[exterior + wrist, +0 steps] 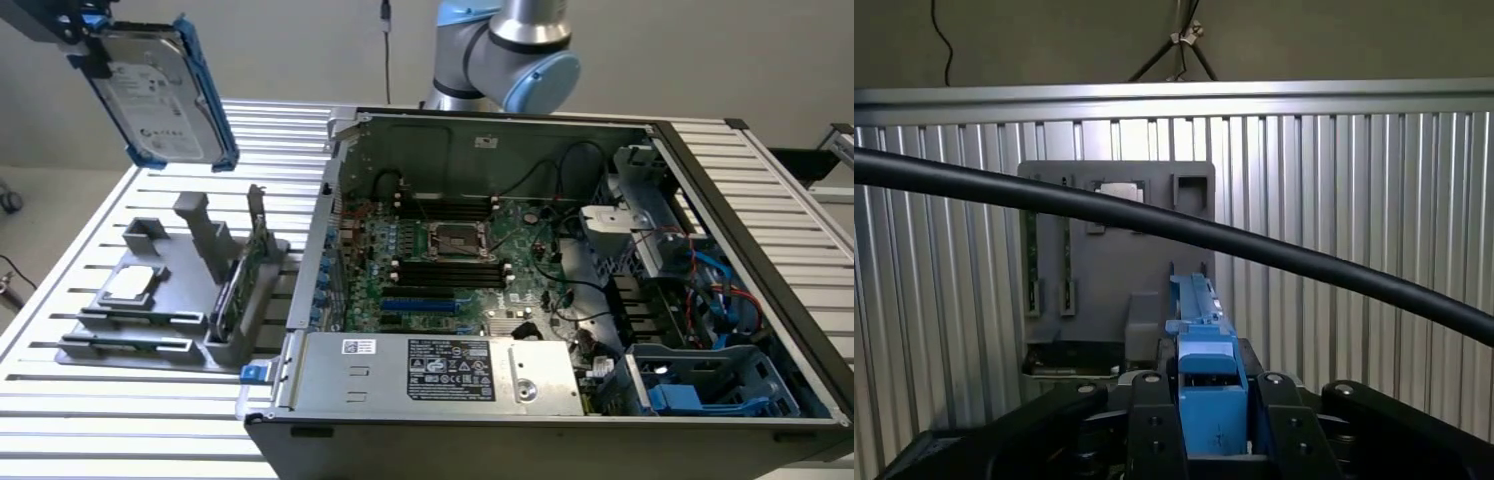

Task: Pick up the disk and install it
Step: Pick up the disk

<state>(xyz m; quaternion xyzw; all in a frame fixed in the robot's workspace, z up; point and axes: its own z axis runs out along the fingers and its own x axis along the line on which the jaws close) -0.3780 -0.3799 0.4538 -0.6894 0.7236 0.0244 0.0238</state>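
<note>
One disk [158,95] hangs in the upper left of the exterior frame, clamped at its top end by the dark tool [83,38] and well clear of the slatted metal worktop [120,420]. Directly beneath it sits a grey fixture [150,232] carrying a small square silver chip [130,285] and a green circuit card [230,290] standing on edge. Filling the centre and right of the frame, an open computer case [507,120] lies on its side, its left wall rising between the fixture and the motherboard [454,250]. A labelled power supply [441,375] runs along the lower edge of the case, with a blue drive cage [707,385] in the lower right corner. The robot arm [514,50] rises behind the case at top centre.

The disk's long axis runs steeply, its upper end leaning toward the top left corner and its lower end toward the case. Its pale label faces the exterior camera, with blue rails along the long edges.

At the wrist, the tool [1209,425] is closed on the disk [1204,330], black fingers [1154,420] tight against either side of the blue rail at bottom centre. A thick black cable [1254,255] cuts diagonally across the frame in front of the fixture [1104,280]
</note>
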